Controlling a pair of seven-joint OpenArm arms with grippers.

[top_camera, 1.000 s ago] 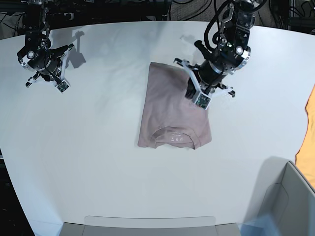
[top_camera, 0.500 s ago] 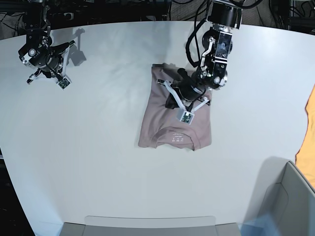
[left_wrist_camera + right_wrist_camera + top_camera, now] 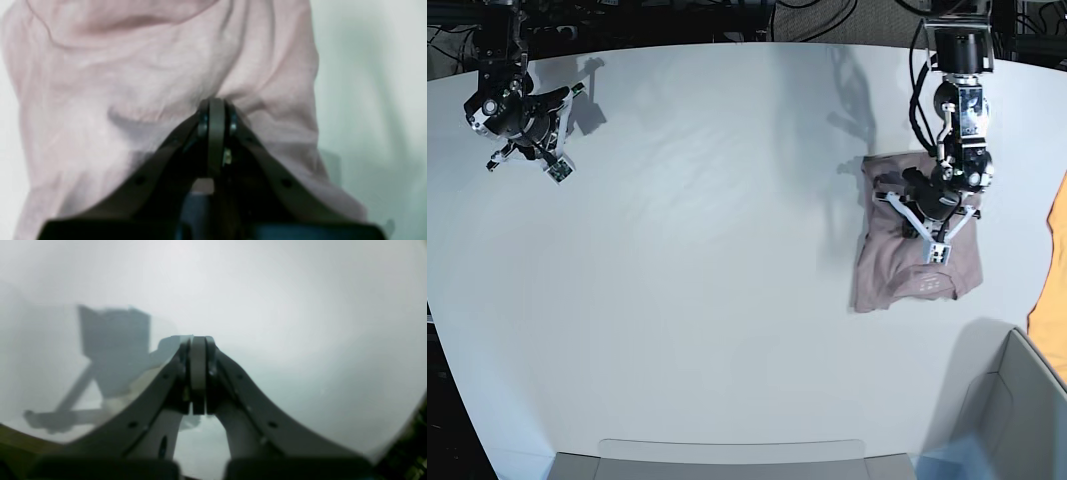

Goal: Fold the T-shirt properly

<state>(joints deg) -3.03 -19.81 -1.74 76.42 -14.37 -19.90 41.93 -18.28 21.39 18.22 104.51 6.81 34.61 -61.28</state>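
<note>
on the base view's left, the right gripper (image 3: 545, 170) hangs over the bare white table (image 3: 687, 260), its jaws pressed together with nothing between them. well across the table, toward the right edge, lies the t-shirt (image 3: 882, 270), folded into a mauve bundle. the left gripper (image 3: 932, 245) sits on it, jaws closed tight, pressing on the cloth and sliding it along the table. a small printed neck label (image 3: 927, 283) shows, too small to read. an orange cloth (image 3: 1052, 270) lies at the far right edge.
</note>
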